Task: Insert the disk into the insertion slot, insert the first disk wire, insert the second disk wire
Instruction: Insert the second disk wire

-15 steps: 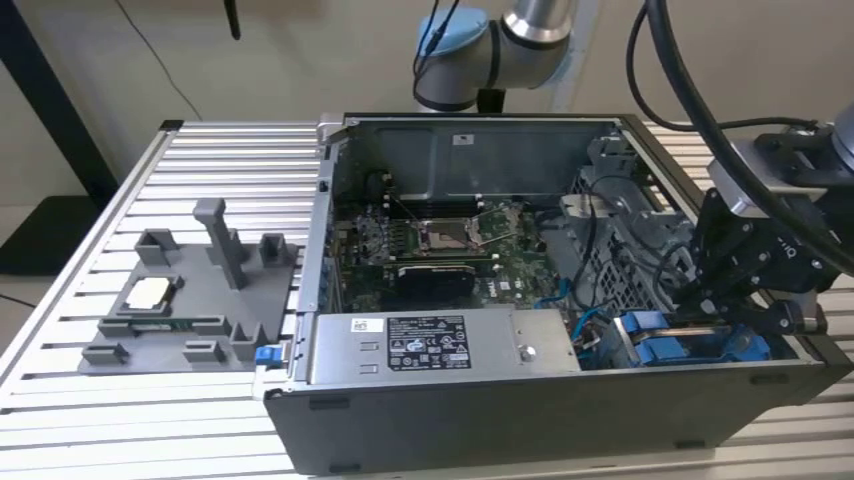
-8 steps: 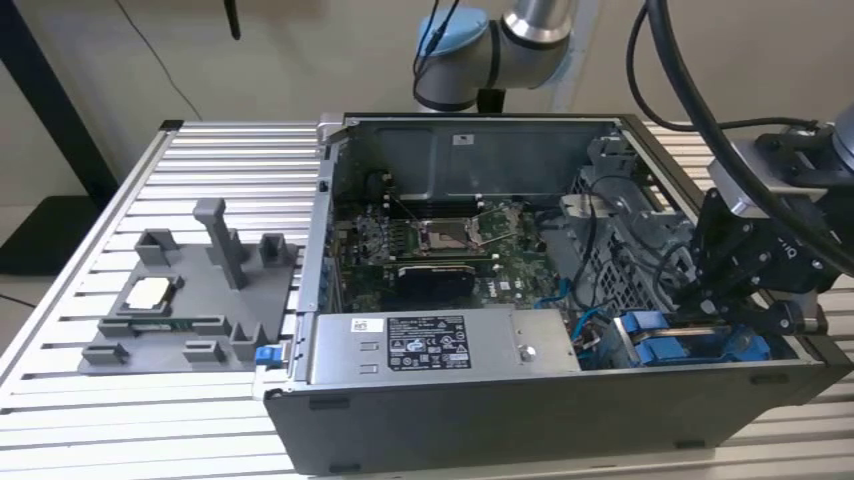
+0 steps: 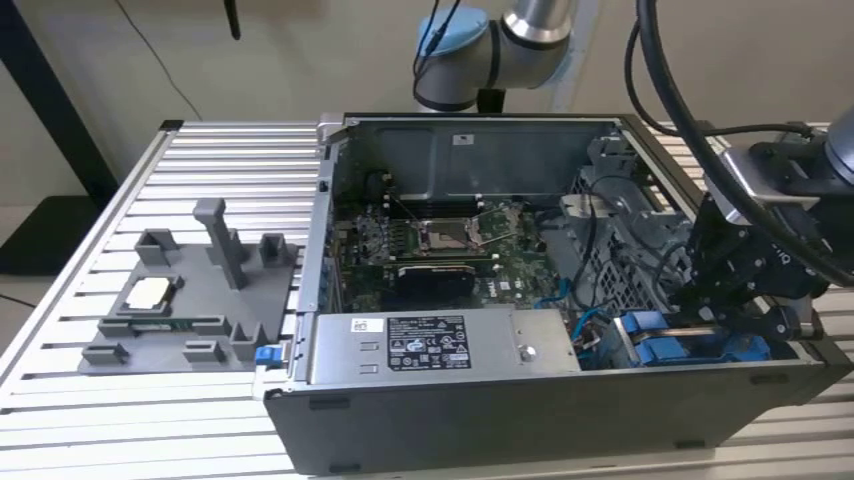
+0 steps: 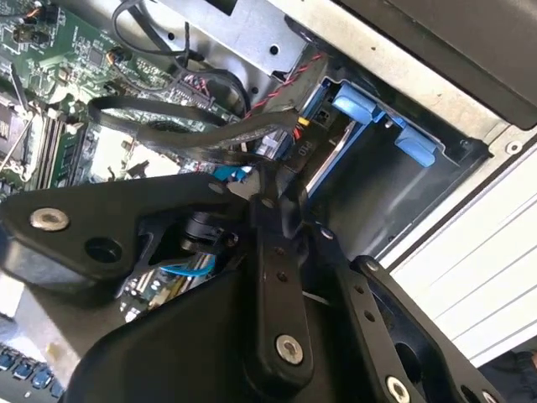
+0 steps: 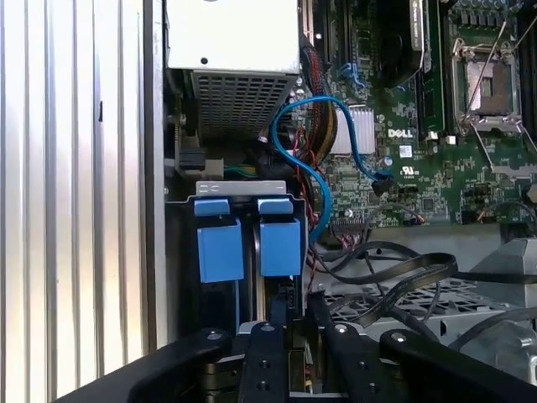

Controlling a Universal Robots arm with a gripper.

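Observation:
The insertion slot (image 3: pixel 787 352) is the dark metal bay at the case's corner on the exterior view's right, with blue tabs (image 5: pixel 220 243). A blue-framed disk (image 3: pixel 694 350) lies in it; a thin silver edge of the disk (image 4: pixel 329 164) shows beside the tabs. My gripper (image 3: pixel 705 318) hangs right over that bay. In the second wrist view the gripper (image 4: pixel 285 189) is shut on a black disk wire connector (image 4: pixel 295 149) trailing red and black leads, pushed up against the disk's end. A blue disk wire (image 5: pixel 294 159) loops from the motherboard toward the bay.
The open computer case (image 3: pixel 441 420) holds a motherboard (image 3: pixel 447 245) and a grey power-supply box (image 3: pixel 427 345). Loose black cables (image 5: pixel 394 273) lie beside the bay. A grey fixture tray (image 3: pixel 187 300) sits on the slatted table (image 3: pixel 80 420) at the exterior view's left.

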